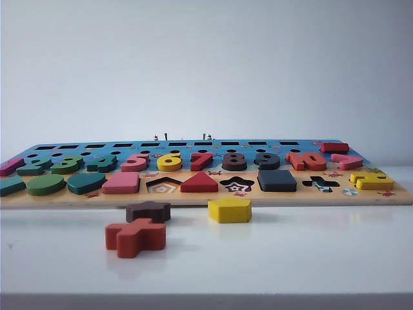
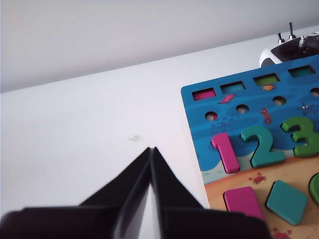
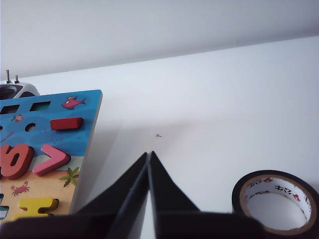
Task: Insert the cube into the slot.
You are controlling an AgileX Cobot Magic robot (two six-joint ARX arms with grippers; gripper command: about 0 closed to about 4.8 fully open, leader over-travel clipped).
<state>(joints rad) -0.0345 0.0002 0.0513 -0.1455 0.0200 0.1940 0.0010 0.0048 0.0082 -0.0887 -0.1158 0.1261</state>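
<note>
The cube (image 1: 277, 180), a flat dark navy square block, lies in the front shape row of the puzzle board (image 1: 206, 197), between a star-shaped recess and a cross-shaped recess. It covers its spot, so the slot itself is hidden. Neither gripper shows in the exterior view. My left gripper (image 2: 150, 148) is shut and empty over bare white table, beside the board's edge (image 2: 199, 129) near the pink 1. My right gripper (image 3: 149, 153) is shut and empty too, over the table beside the board's other edge (image 3: 84, 129).
Loose on the table in front of the board lie a yellow pentagon (image 1: 230, 210), a brown star piece (image 1: 148, 210) and a red-orange cross piece (image 1: 135, 236). A black tape roll (image 3: 259, 181) sits close to the right gripper. A white device with toggles (image 2: 289, 50) stands behind the board.
</note>
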